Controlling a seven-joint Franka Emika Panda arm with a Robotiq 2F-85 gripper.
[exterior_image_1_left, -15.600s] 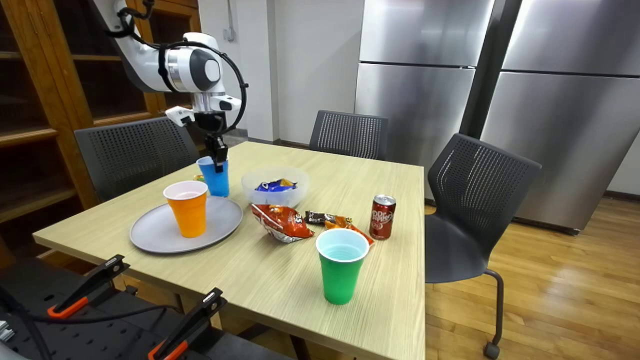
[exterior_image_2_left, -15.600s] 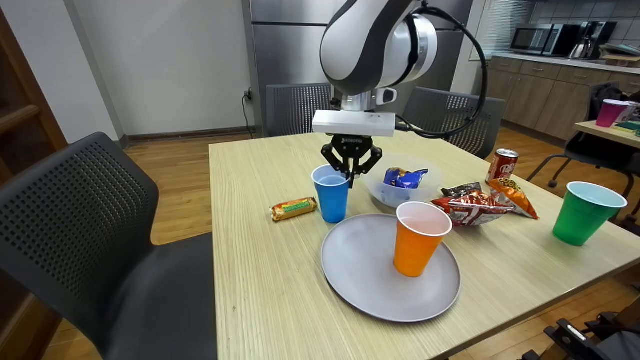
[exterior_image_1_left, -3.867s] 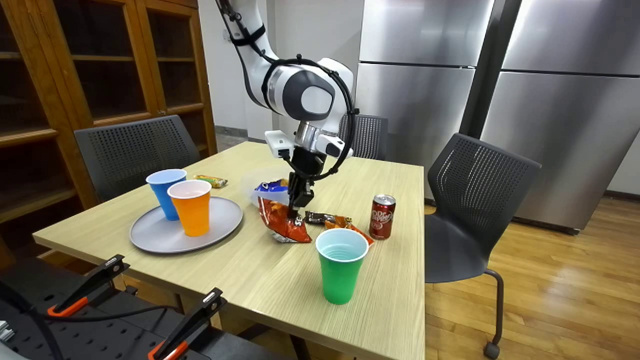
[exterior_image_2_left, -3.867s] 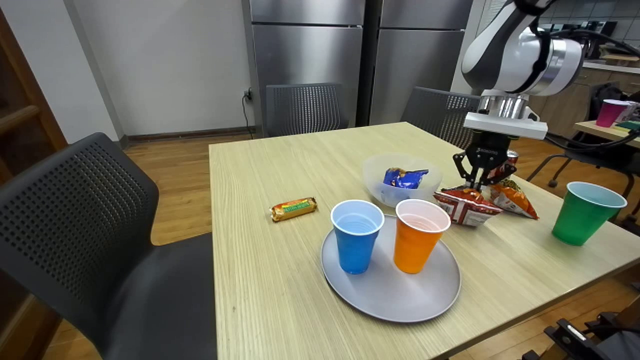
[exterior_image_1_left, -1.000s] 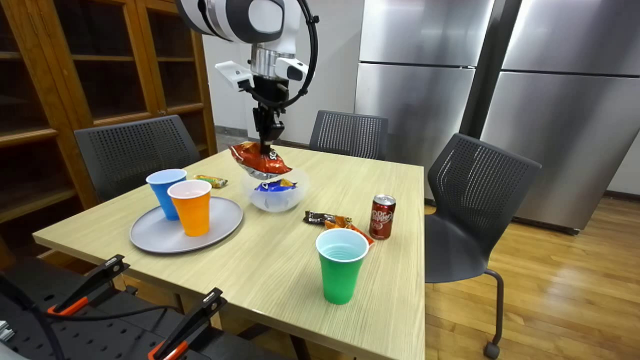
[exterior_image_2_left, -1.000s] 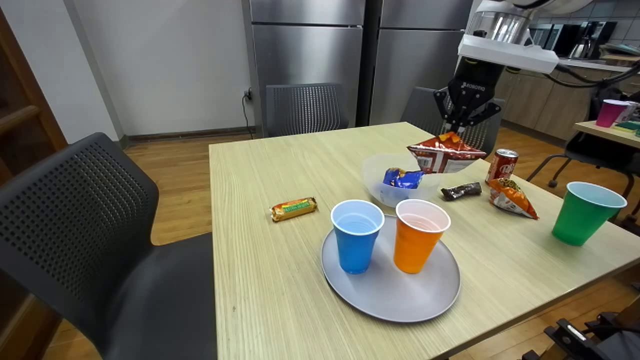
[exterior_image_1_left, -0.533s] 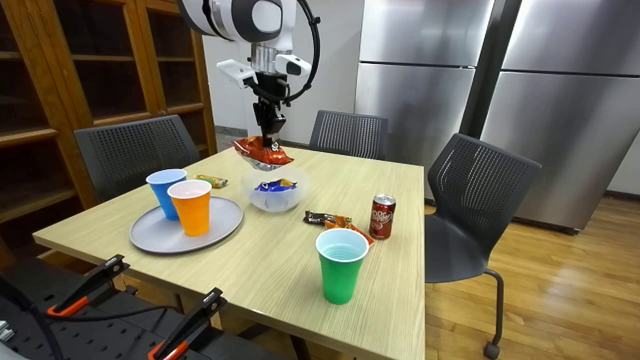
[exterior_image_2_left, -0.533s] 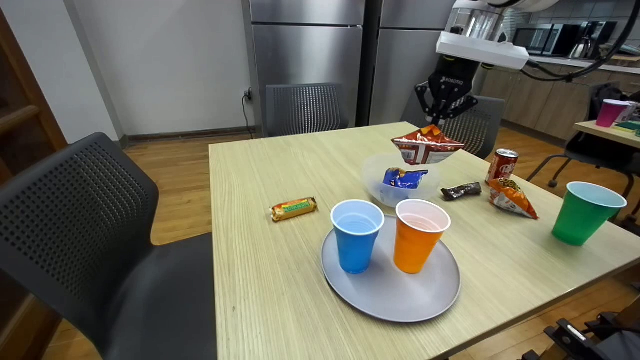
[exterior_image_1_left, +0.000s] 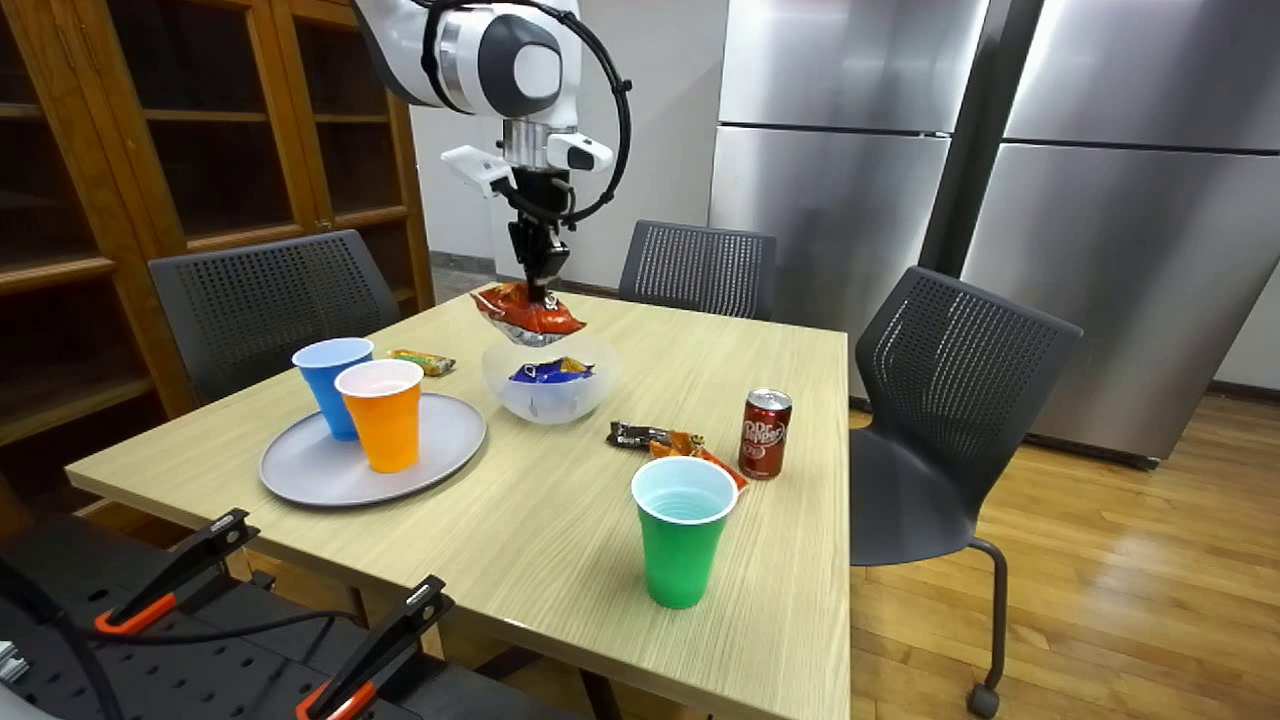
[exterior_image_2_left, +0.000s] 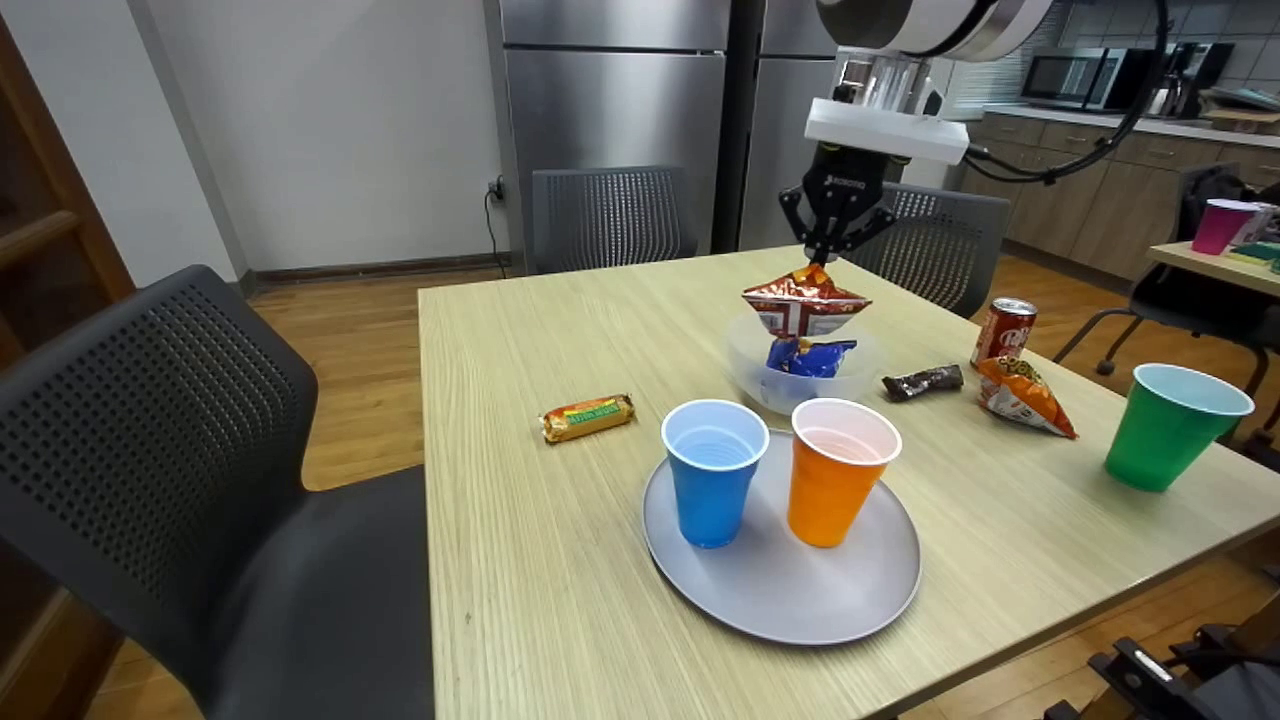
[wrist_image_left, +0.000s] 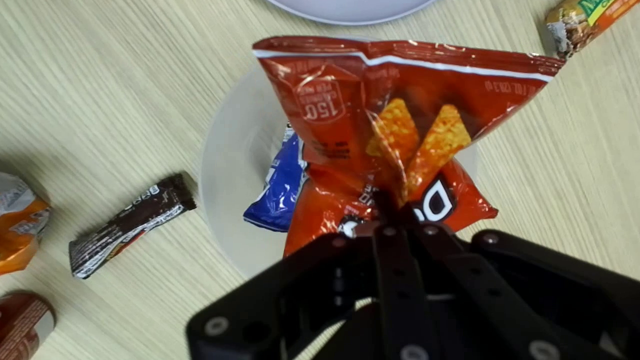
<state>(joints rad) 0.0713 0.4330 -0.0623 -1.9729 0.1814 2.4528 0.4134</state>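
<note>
The pincer (exterior_image_2_left: 820, 256) was pressed tightly together, pinching a red chip bag (exterior_image_2_left: 806, 303) by a fold on its upper side. The bag hung down from it, up off the table (exterior_image_2_left: 540, 580) and over a cloudy plastic bowl (exterior_image_1_left: 556, 408). I could not tell whether the bag brushed the bowl's rim. Inside the bowl lay a blue snack bag (exterior_image_2_left: 818, 360), and in the wrist view the red one covered part of it and a big part of the bowl.

In an exterior view, a round gray plate (exterior_image_2_left: 750, 600) sat on the near side of the bowl. It held two cups, standing side by side: a blue cup (exterior_image_2_left: 712, 490) on the left and an orange cup (exterior_image_2_left: 832, 490) on the right, with a small gap between their rims.

On the left lay a golden snack bar (exterior_image_2_left: 588, 418), with a strip of table between it and the left edge. A wide stretch of table lay between that bar and the far edge. Just right of the bowl was a dark candy bar (exterior_image_2_left: 922, 383), and past it came an orange chip bag (exterior_image_2_left: 1026, 396). A red soda can (exterior_image_2_left: 1003, 330) stood just behind that bag, near the edge. Farther right and nearer, well apart from the bowl, stood a green cup (exterior_image_2_left: 1172, 435). A dark chair (exterior_image_2_left: 340, 590) stood beside the left edge.
</note>
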